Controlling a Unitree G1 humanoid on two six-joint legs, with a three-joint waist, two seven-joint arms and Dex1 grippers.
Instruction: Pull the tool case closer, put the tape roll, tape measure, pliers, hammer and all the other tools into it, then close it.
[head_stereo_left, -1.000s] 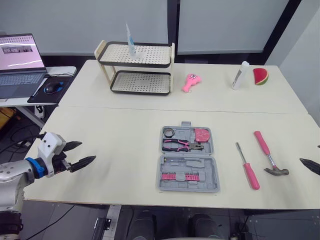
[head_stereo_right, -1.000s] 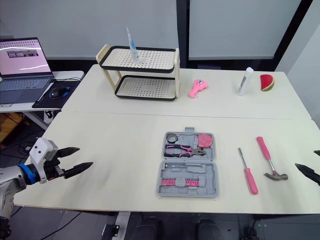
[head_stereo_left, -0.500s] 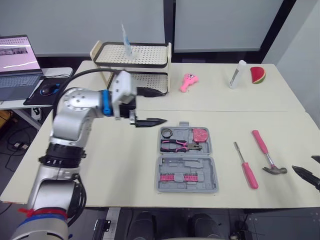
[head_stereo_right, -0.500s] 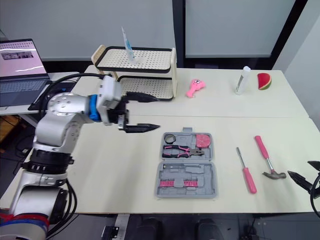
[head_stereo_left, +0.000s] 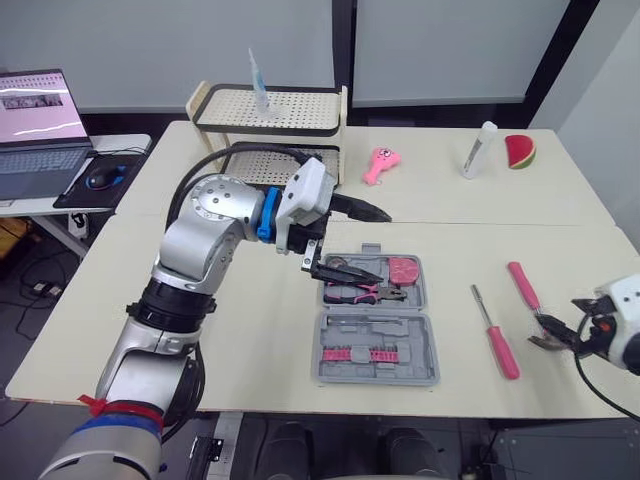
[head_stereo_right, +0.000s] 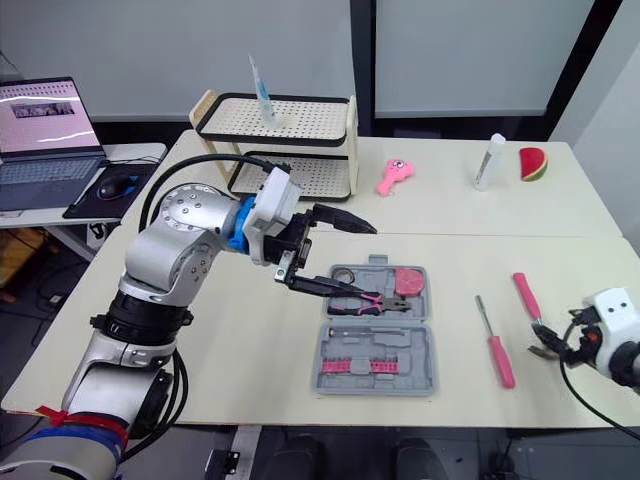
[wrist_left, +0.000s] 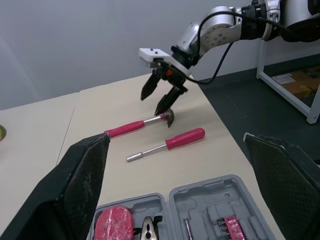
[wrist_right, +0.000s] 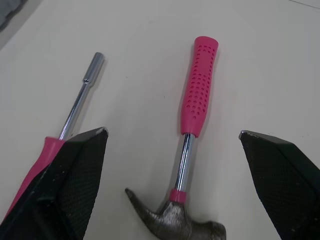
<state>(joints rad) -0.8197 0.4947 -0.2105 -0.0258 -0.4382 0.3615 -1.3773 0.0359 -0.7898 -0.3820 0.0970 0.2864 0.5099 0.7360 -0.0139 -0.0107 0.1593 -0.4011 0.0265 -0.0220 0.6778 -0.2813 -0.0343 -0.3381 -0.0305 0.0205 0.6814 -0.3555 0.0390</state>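
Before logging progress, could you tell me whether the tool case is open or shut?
Open: the tool case lies flat, both halves facing up, with pliers and pink bits visible inside.

The grey tool case (head_stereo_right: 400, 338) lies open near the middle of the bench's front edge. The left gripper (head_stereo_right: 366, 261) hovers over its far edge, fingers spread wide. Toward the bench's right edge lie the screwdriver (head_stereo_right: 494, 343) and the hammer (head_stereo_right: 524, 295), with the right gripper (head_stereo_right: 547, 341) at the hammer's head.
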